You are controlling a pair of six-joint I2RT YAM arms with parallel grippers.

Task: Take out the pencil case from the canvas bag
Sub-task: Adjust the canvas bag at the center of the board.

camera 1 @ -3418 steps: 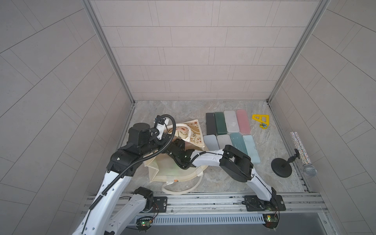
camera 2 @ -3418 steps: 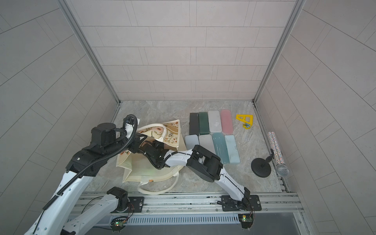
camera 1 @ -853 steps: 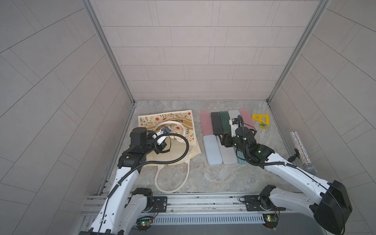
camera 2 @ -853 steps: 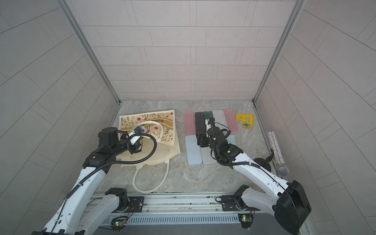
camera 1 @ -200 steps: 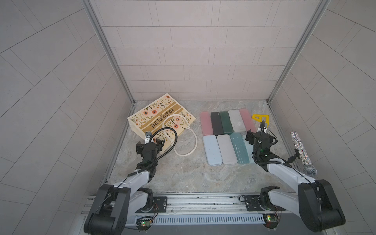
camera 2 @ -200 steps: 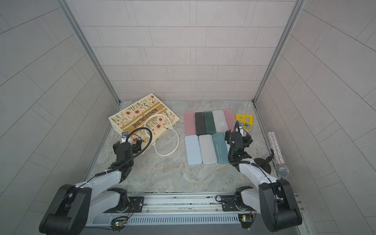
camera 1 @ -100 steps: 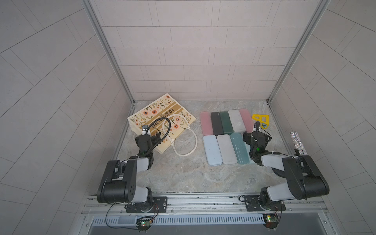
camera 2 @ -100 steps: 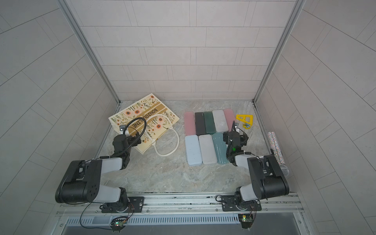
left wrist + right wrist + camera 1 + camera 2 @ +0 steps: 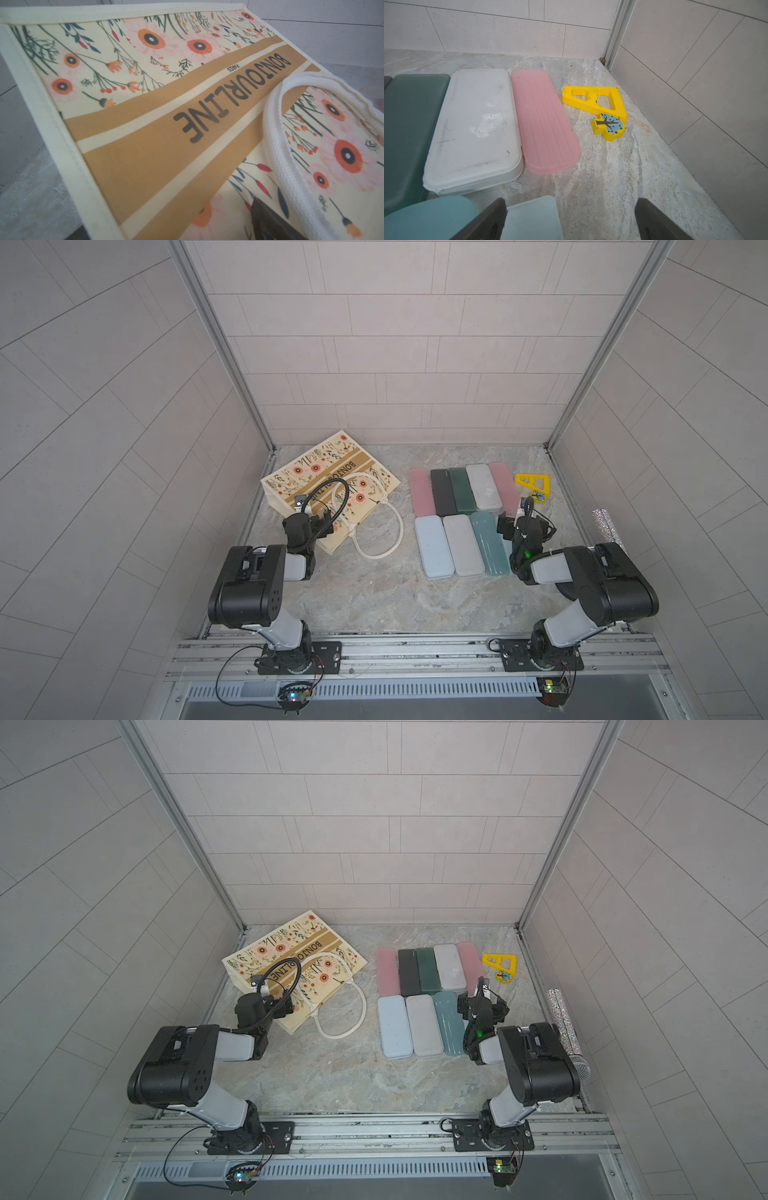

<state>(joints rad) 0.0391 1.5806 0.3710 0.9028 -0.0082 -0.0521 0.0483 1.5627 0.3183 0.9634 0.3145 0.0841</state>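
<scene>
— Looking at the bag: where is it rel. to you?

— Far-left on the table, lying flat, printed face up. My left gripper hangs over its near corner, fingers spread wide, nothing between them. Touching the cloth or not, can't tell.

— And the right?

— My right gripper is spread too, and empty. It's low over the near end of the cases on the right side. It's well apart from the bag, w/ both rows of cases between.

— So which arm goes in, if any?

— Left, I'd say, as it's far nearer. The mouth edge runs diagonally, near-left to far-right, and faces table centre. One handle loops out onto the stone there; the other lies on the bag's face. Any reach inside must come from the centre side, low along the table, heading toward the far-left corner.

— Anything left in it?

— Can't see inside. It looks flat, no bulge I can make out, and the cases sit out in two rows. So prob. done, but that's my guess.
</scene>
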